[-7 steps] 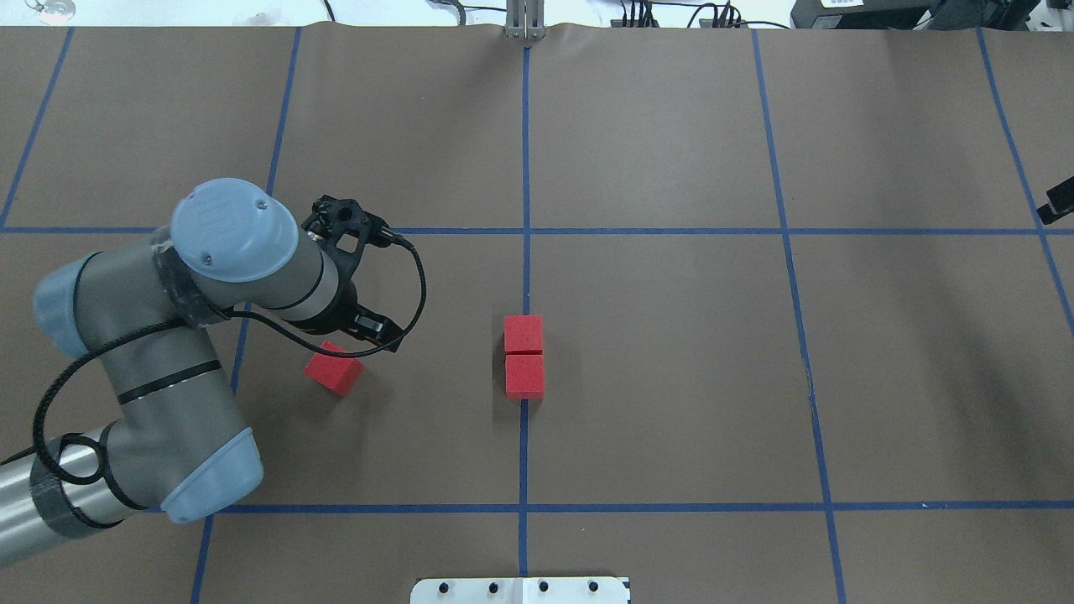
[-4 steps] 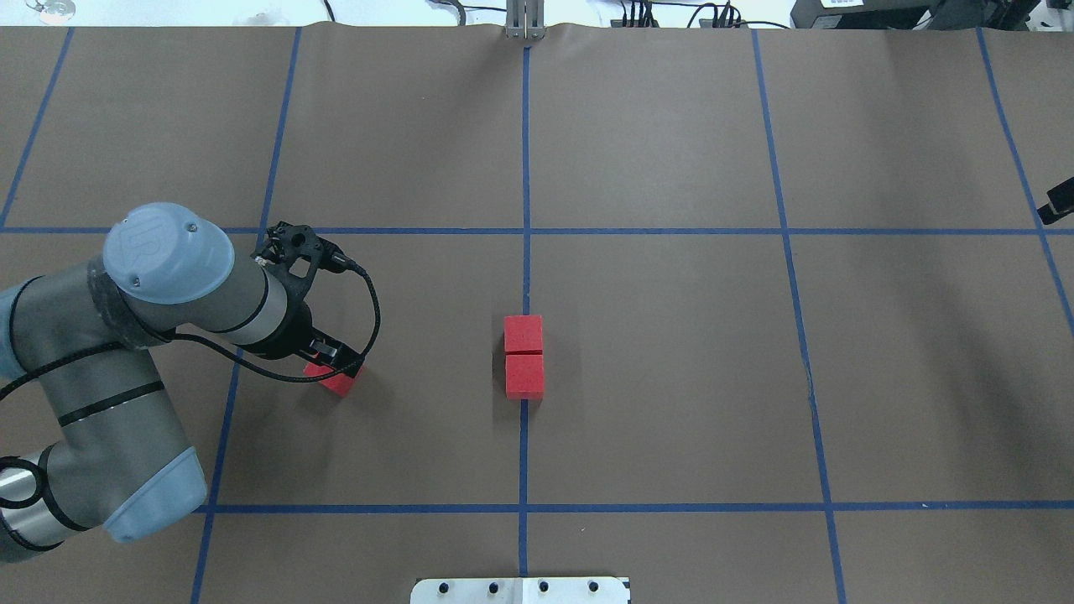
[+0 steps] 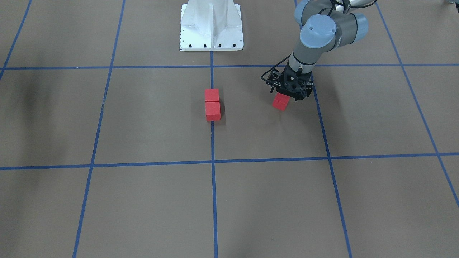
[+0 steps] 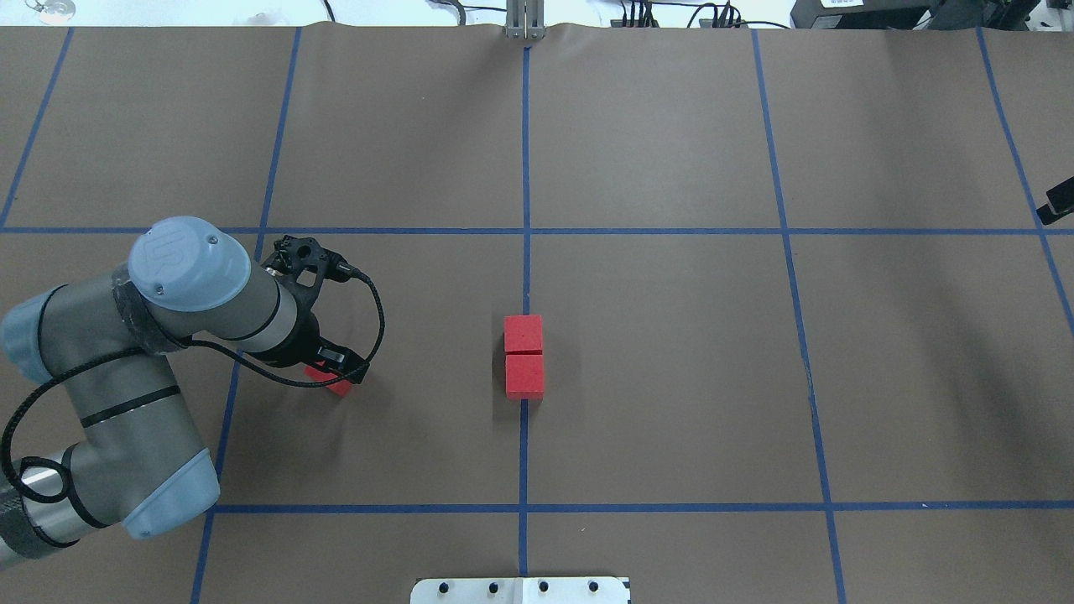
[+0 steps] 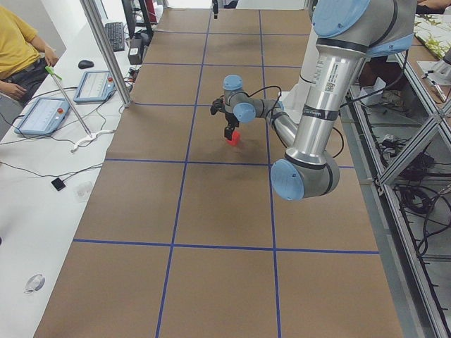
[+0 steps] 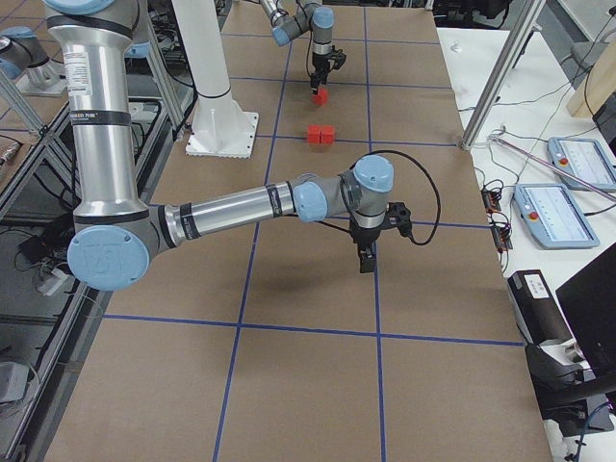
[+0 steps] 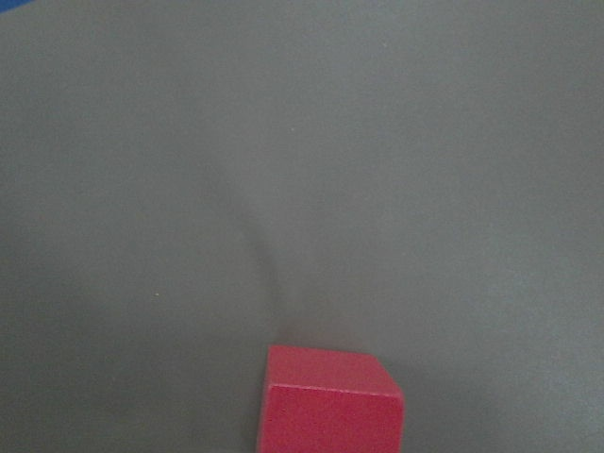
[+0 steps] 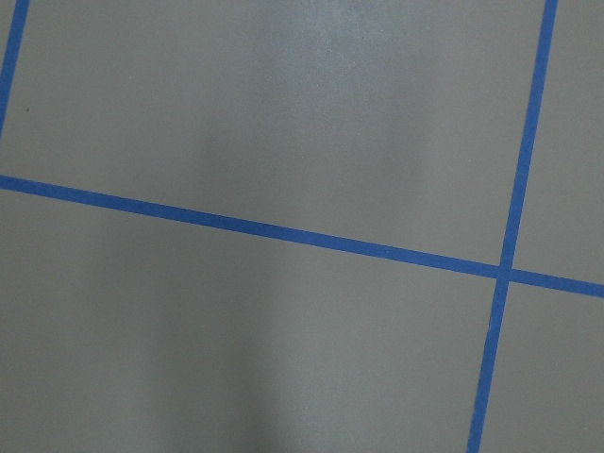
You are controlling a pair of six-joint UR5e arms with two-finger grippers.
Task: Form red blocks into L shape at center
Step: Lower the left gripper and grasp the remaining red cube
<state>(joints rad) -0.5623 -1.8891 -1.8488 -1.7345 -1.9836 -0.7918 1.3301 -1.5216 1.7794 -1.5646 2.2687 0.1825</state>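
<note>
Three red blocks point(image 3: 212, 104), front view: two joined at frame centre, one stray block point(image 3: 280, 103) to their right, beneath the left claw point(image 3: 286, 96).
That claw has just moved over it; it is open, not yet gripping. The L lacks this piece.

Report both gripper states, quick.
Left gripper: down over the lone red block; open, not yet gripping it.
Right gripper: over the table; open or closed cannot be told.
</note>
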